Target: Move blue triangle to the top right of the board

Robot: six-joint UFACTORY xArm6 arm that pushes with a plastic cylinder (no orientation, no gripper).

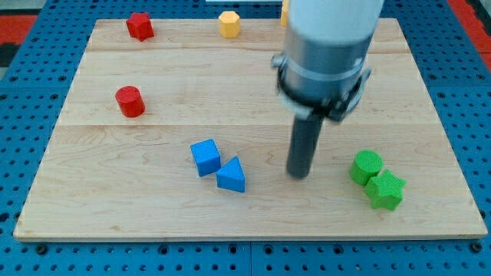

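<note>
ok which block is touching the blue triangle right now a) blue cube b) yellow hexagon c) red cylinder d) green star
a: the blue cube sits against the upper left side of the blue triangle, while my tip stands apart on the view's right of the triangle.

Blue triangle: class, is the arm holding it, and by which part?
Nothing is held. My tip stands apart, to the view's right of the blue triangle.

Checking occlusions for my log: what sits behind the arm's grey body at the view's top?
An orange-yellow sliver shows at the arm body's left edge, probably a block; its shape and the board behind are covered.
</note>
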